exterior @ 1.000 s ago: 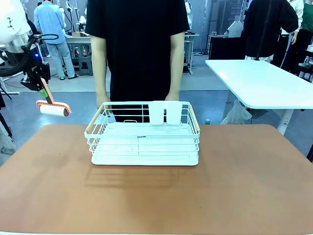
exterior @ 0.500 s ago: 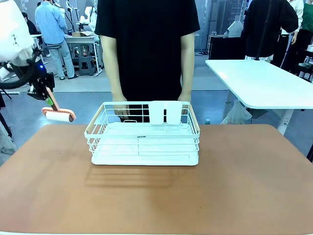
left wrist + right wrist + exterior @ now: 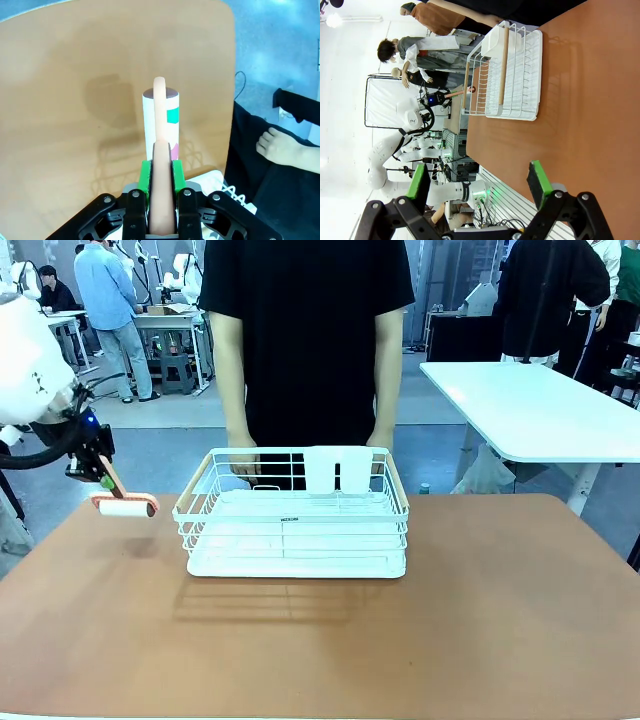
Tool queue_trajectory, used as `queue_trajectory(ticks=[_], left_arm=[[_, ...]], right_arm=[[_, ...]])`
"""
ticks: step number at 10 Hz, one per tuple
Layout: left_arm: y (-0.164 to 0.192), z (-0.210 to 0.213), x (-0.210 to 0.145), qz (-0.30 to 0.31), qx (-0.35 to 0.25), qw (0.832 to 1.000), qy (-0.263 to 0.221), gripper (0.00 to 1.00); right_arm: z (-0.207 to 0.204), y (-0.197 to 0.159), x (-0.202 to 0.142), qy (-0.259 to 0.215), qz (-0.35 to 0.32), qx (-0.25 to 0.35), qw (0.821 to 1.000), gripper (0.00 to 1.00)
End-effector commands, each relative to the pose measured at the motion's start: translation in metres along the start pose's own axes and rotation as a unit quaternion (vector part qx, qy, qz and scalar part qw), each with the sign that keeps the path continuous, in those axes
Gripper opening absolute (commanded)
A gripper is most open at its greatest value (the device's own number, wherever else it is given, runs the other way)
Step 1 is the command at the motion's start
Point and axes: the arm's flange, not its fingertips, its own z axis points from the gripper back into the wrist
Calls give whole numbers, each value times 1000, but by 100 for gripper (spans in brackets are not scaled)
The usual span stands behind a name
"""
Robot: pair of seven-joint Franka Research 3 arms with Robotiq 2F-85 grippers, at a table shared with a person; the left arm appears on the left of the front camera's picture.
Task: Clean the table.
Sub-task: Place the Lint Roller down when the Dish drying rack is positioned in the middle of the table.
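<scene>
Left tool (image 3: pixel 100 477) clamped on lint roller (image 3: pixel 124 507) (above table (image 3: pixel 320 640) edge), right tool (image 3: pixel 479 186) spread open

white wire rack (image 3: pixel 295 515) mid-table (image 3: pixel 480 620), open tabletop around

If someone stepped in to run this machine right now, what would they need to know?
Left gripper: shut on the lint roller, held by its peach handle, roll hanging above the table's far left corner.
Right gripper: open, holding nothing, raised above the near side of the table.
White wire rack stands at the middle of the far side; the person's hands hang behind it.
Done: roller is picked up and brought over the table.
Left: lower the roller and roll it over the brown top; the rack covers part of the surface.
</scene>
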Motion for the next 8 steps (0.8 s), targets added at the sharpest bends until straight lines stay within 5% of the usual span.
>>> queue_trajectory(ticks=[1,6,7,8], left_arm=[[2,-14,0,10,-22,1000,15,21],[20,-43,-3,17,-10,1000,13,21],[22,-39,-2,15,-13,1000,10,63],[25,-37,-3,11,-11,1000,9,67]], right_arm=[[1,4,1,-2,3,9,1000,100],[1,4,1,-2,3,9,1000,100],[1,4,1,-2,3,9,1000,100],[1,4,1,-2,3,9,1000,100]])
